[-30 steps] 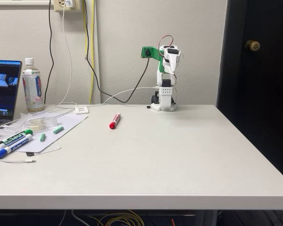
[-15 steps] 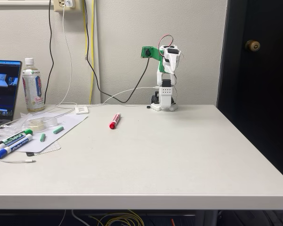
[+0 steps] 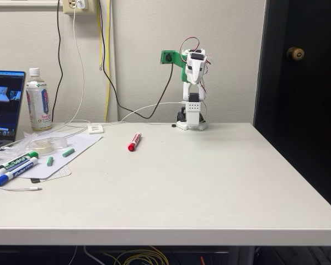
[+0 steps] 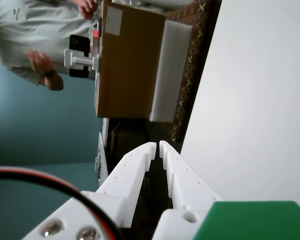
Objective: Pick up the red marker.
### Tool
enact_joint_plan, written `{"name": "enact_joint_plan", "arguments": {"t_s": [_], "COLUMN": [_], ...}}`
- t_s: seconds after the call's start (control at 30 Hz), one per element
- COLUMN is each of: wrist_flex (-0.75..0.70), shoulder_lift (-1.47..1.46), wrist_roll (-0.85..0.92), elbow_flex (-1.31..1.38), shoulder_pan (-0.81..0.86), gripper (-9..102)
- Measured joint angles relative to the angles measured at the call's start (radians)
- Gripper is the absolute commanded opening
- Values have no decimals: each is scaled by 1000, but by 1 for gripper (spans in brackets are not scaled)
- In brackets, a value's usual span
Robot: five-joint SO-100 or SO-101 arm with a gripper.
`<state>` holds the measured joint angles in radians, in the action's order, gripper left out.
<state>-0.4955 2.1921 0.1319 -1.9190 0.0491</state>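
Note:
The red marker [image 3: 134, 142], red cap toward the front and white barrel, lies on the white table [image 3: 209, 182] left of centre in the fixed view. The arm stands folded at the table's back edge, and my gripper [image 3: 190, 77] hangs high above its base, well behind and to the right of the marker. Seen from the wrist, the gripper [image 4: 157, 146] has its two white fingers [image 4: 135, 165] almost touching, with nothing between them. It is shut and holds nothing.
At the table's left lie a green-capped marker [image 3: 15, 162] and a blue-capped marker [image 3: 12, 173] on a paper sheet [image 3: 71, 149], beside a bottle [image 3: 38, 100] and a laptop [image 3: 3, 105]. Cables hang behind. The wrist view shows a cardboard box [image 4: 127, 60] and a person [image 4: 35, 30].
The arm's upper part with the green camera mount has risen and shifted slightly left. The red marker has not moved.

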Motion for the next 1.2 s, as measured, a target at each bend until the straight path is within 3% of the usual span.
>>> {"name": "enact_joint_plan", "arguments": {"t_s": [0.13, 0.47, 0.6, 0.8, 1.2], "wrist_flex": [-110, -123, -313, -586, -833], "shoulder_lift": [-23, -284, -512, -752, -782], "wrist_roll": [163, 816, 1032, 1224, 1500], "elbow_flex": [103, 298, 581, 953, 986], "shoulder_pan": [86, 299, 345, 400, 514], "gripper": [0, 0, 0, 0, 0]}}
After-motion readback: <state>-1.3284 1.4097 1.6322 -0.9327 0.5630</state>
